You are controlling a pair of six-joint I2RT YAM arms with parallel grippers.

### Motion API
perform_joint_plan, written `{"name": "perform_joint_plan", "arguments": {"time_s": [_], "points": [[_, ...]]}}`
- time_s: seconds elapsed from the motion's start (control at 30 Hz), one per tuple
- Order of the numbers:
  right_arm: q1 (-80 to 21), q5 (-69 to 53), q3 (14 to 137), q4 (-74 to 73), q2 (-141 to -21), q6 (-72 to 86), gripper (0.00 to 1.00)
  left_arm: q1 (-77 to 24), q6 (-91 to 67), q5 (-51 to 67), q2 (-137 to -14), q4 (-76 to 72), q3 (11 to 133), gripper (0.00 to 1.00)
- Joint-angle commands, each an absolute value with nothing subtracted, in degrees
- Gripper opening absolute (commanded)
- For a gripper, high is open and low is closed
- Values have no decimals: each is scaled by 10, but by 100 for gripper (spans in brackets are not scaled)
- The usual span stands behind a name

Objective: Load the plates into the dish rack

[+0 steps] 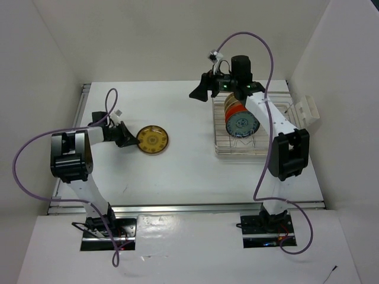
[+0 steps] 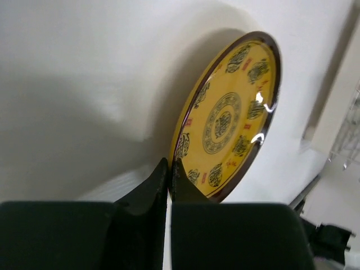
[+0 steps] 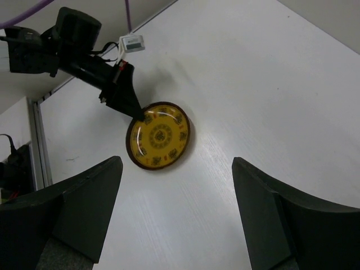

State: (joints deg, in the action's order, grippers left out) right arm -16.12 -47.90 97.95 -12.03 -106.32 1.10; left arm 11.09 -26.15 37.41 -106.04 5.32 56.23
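The left end effector (image 1: 134, 139) pinches the yellow patterned plate (image 1: 154, 140) at its 9 o'clock rim; lift slowly, no tipping.

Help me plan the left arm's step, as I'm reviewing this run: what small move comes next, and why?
Probably lift the yellow plate slightly off the table. The left end effector looks shut on its rim, it lies apart from the dish rack, and the right end effector hangs open and empty.
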Motion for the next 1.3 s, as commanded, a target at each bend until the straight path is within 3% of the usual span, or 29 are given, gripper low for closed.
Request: {"name": "perform_joint_plan", "arguments": {"time_s": [0.0, 0.4, 0.63, 0.67, 0.8, 0.83, 0.87, 0.97, 1.07, 1.1, 1.17, 1.2, 1.27], "points": [[-179, -490, 1041, -140, -1086, 17, 87, 89, -187, 491, -1064, 29, 630, 0], [-215, -490, 1099, -156, -1162, 78, 87, 29, -25, 637, -1085, 170, 910, 0], [-241, -456, 1088, -163, -1162, 49, 84, -7, -44, 631, -1079, 183, 939, 0], [-241, -456, 1088, -163, -1162, 43, 81, -15, -44, 631, -1073, 183, 939, 0], [-246, -462, 1088, -190, -1162, 19, 39, -31, -39, 609, -1056, 194, 931, 0], [-246, -462, 1095, -215, -1162, 8, 8, -36, -47, 603, -1043, 182, 921, 0], [-255, -454, 1095, -232, -1162, -5, 0, -36, -59, 603, -1035, 173, 915, 0], [-271, -414, 1115, -309, -1157, -96, 0, -36, -71, 587, -1001, 151, 898, 0], [-276, -361, 1117, -351, -1129, -173, 0, -36, -63, 574, -988, 169, 898, 26], [-276, -344, 1108, -352, -1114, -184, 0, -36, -55, 568, -982, 179, 898, 43], [-270, -253, 1079, -341, -1061, -216, 0, -36, -39, 555, -976, 211, 919, 94], [-263, -231, 1070, -336, -1042, -240, 0, -36, -33, 549, -967, 220, 925, 100], [-258, -183, 1041, -309, -980, -257, 0, -36, -23, 527, -962, 235, 935, 100]]}}
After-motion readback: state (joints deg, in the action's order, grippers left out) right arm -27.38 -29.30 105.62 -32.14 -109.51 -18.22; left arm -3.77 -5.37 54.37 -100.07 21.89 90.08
